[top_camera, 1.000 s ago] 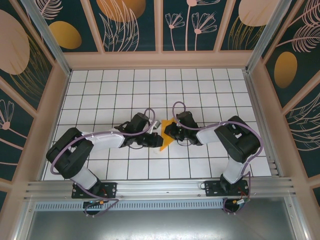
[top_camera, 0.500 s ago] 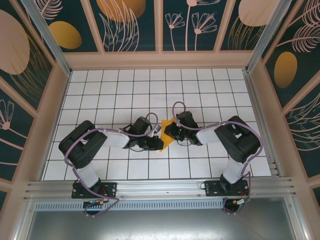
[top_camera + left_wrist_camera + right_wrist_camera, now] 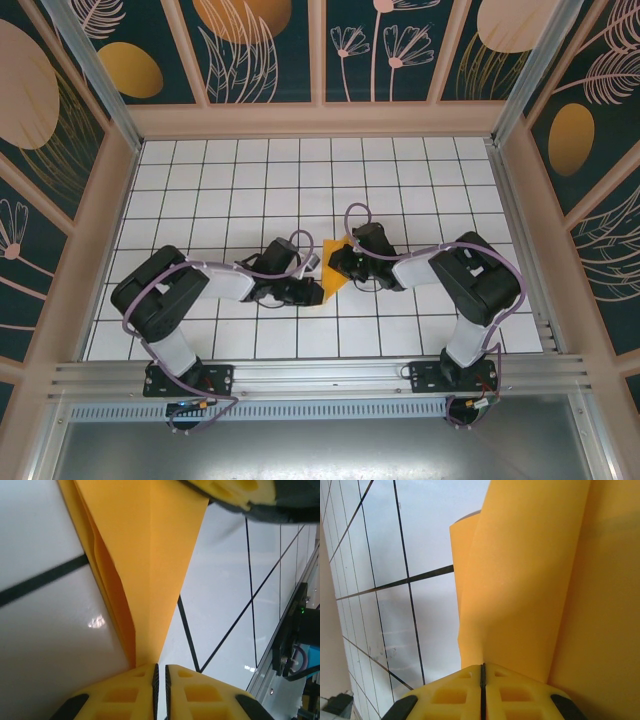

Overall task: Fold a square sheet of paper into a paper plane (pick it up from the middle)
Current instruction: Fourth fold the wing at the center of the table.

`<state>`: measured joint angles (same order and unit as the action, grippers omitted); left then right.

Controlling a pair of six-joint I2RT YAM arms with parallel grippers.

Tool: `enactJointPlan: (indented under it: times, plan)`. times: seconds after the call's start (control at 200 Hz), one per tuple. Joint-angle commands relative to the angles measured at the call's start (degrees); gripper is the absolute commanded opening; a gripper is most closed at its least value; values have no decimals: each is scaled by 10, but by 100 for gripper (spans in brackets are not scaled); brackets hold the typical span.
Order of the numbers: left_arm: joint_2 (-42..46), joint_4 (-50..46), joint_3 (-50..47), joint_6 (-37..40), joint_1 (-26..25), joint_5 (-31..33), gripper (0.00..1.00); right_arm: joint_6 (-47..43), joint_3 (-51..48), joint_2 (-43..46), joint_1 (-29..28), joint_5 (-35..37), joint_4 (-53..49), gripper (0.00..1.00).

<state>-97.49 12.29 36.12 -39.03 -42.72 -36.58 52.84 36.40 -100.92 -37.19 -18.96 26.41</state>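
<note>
The paper (image 3: 165,555) is already down to a layered, tapering wedge w/ a long crease (no flat square left), sitting mid-surface (image 3: 400,180) between the two arms. The left gripper (image 3: 160,667) is slightly open at its narrow tip, and the right gripper (image 3: 482,666) is pinched shut on the paper's other side. Approx. halfway by my read: early folds done, but wing folds & a clean dart shape are not yet made.

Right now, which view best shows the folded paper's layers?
Left wrist: the folded paper shows its centre crease and layered edges. Right wrist shows a broad curved surface of it; top external, a small orange patch.
</note>
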Motion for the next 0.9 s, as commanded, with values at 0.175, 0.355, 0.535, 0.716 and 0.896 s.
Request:
enactJointPlan:
  times: [0.175, 0.355, 0.535, 0.716, 0.896]
  plan:
    - [95, -111, 8, 15, -12, 32, 15, -20, -20, -48, -3, 68, -117, 11]
    - [98, -73, 48, -7, -12, 48, 16, -18, -23, -49, -3, 68, -112, 11]
    - [34, -13, 86, -20, -12, 47, 17, -18, -24, -51, -3, 66, -108, 11]
    - [-32, 12, 83, -29, -12, 26, 15, -17, -25, -51, -4, 65, -106, 11]
    - [-66, 1, 51, -31, -12, 42, 8, -17, -25, -51, -5, 66, -104, 11]
